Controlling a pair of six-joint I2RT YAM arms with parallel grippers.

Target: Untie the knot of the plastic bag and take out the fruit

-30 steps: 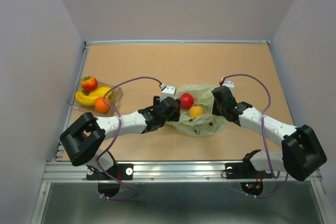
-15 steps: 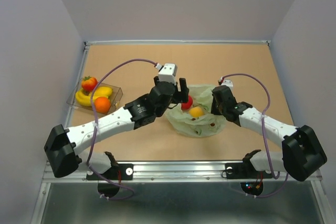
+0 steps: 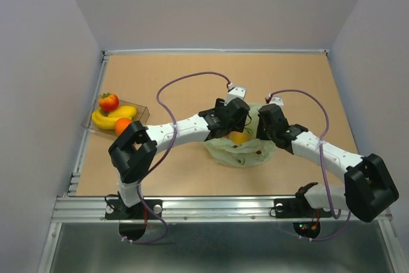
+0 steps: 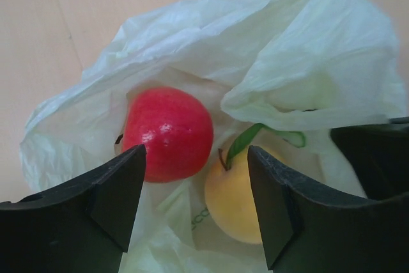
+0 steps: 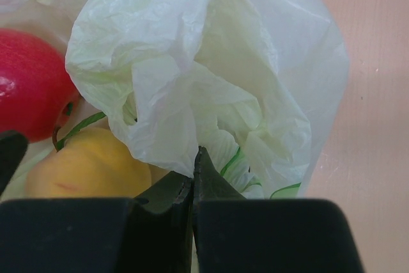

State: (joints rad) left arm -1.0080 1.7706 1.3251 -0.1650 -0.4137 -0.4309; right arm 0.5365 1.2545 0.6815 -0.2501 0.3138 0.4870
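Two fruit inside plastic bag (image 4: 307,49): red apple (image 4: 167,132), yellow fruit (image 4: 233,199); left gripper (image 4: 196,158) spread above apple, right gripper (image 5: 193,164) pinching bag. Extraction step; next, clamp apple.

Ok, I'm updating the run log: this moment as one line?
left gripper: open, facing red apple | right gripper: shut on plastic bag | bag: open, apple and yellow fruit inside

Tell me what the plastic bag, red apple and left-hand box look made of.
The plastic bag: thin translucent pale green film, crinkled into folds. The red apple: smooth glossy skin with bright highlights; real or moulded plastic, cannot tell. The box: clear, probably rigid plastic; orange fruit shows through its wall.
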